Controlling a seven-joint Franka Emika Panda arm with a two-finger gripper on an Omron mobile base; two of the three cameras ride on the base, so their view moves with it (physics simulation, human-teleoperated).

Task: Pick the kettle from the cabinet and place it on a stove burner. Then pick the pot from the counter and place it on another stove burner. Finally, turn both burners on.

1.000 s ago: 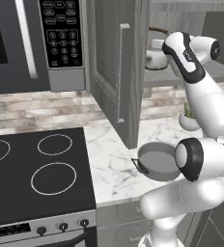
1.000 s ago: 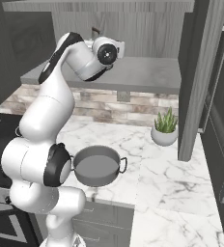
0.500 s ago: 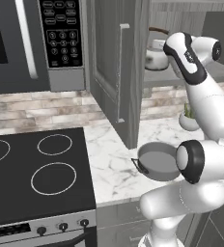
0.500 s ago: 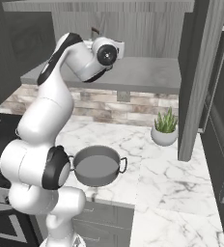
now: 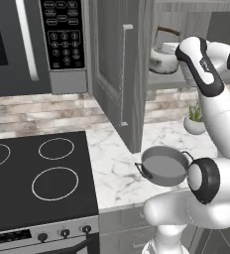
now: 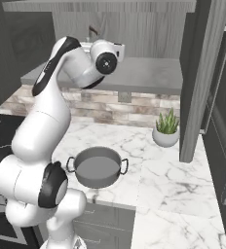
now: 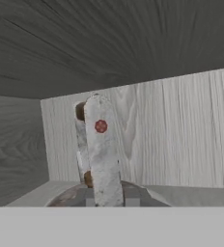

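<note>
Seemingly kettle handle between end effector tips

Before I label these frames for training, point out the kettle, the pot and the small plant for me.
kettle point(image 5: 162, 60), left base view, on its rounded silver body.
pot point(image 6: 97, 168), right base view, on its grey inside floor.
plant point(image 6: 165, 137), right base view, on its white bowl.
</note>
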